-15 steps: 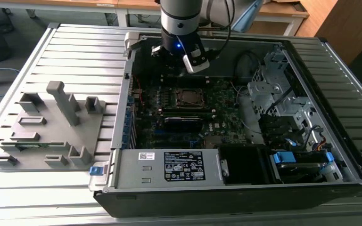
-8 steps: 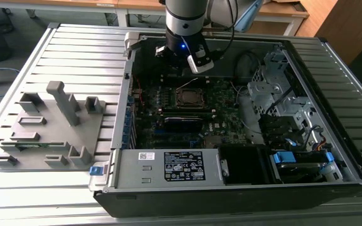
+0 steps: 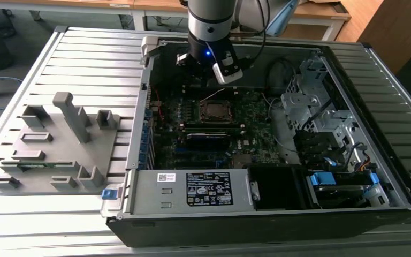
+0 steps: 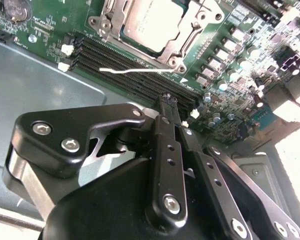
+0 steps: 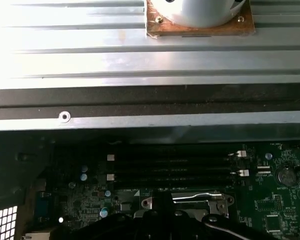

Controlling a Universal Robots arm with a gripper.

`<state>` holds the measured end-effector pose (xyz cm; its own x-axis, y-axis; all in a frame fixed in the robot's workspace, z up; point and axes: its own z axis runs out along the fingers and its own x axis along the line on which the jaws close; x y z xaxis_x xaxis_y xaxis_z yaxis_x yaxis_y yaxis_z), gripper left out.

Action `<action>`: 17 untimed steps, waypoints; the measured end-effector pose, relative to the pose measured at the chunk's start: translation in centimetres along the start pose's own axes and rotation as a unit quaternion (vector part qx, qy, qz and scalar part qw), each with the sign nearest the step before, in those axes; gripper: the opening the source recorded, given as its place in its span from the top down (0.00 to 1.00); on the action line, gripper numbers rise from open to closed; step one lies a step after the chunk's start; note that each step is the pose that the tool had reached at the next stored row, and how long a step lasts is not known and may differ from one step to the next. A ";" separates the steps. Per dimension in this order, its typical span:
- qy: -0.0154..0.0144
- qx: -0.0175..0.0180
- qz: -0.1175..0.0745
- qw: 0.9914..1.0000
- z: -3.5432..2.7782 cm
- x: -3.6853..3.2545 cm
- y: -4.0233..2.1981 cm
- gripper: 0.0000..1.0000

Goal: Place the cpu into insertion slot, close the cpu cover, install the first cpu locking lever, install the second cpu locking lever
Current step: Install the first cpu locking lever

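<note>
One open computer case (image 3: 263,227) on ribbed metal table (image 3: 84,59), wooden desks (image 3: 320,10) behind, fingers (image 4: 165,135) pressed together near cpu (image 4: 150,22)

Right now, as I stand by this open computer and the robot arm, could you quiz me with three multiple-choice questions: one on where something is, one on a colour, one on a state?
1. Where is the cpu?
A) in the insertion slot
B) on the grey stand beside the case
C) on top of the power supply box

2. What colour is the circuit board?
A) red
B) white
C) dark green

3. How is the gripper?
A) wide open
B) shut, holding nothing
C) shut on the cpu

Answers:
1 A: in the second wrist view the cpu's grey metal top sits inside the slot's silver rim.
2 C: the board around the slot is dark green.
3 B: the fingers meet, with nothing between them.
</note>
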<state>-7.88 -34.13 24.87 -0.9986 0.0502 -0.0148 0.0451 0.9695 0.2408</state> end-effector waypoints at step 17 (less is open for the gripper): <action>-0.002 0.020 0.003 1.000 1.31 -0.85 -0.14 0.89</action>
<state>-7.00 -34.00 23.58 -0.9983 0.0558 -0.0169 0.0513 0.9781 0.2018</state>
